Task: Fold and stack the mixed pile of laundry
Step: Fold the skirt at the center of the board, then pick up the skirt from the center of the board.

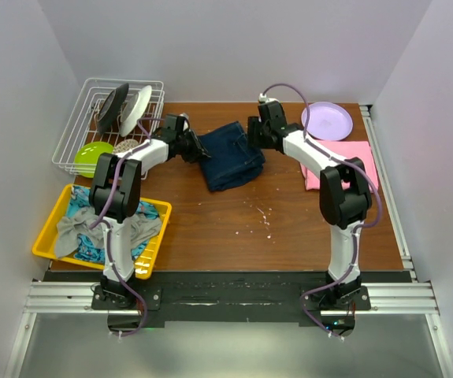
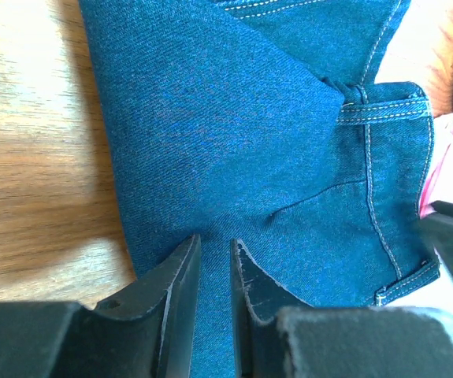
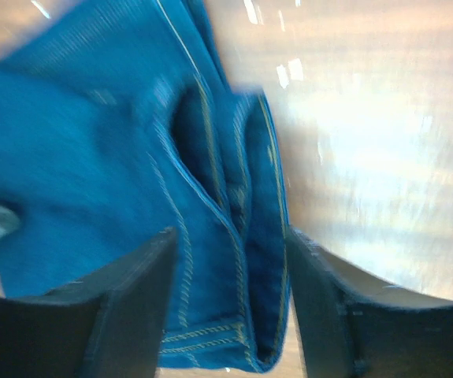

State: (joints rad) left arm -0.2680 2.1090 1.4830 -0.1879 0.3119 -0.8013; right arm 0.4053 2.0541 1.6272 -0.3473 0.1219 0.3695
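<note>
Nearest, on the left, a yellow tray [image 1: 46,236] holds the unsorted grey garment [image 1: 72,228] and patterned cloth [image 1: 80,201], apparently awaiting their turn. Farther in, mid-table [image 1: 234,228], the denim garment [image 1: 230,157] lies partly folded between both arms. The left gripper [image 2: 215,242] sits at its left edge with jaws a narrow slit apart; whether cloth is pinched there cannot be told. The right gripper [image 3: 230,236] is moving, open, above the thick stitched hem, probably to take or square that edge. Right of it, the pink T-shirt [image 1: 360,157] lies flat, seemingly folded. Beyond are a purple plate [image 1: 327,120] and a wire dish rack [image 1: 76,126].
</note>
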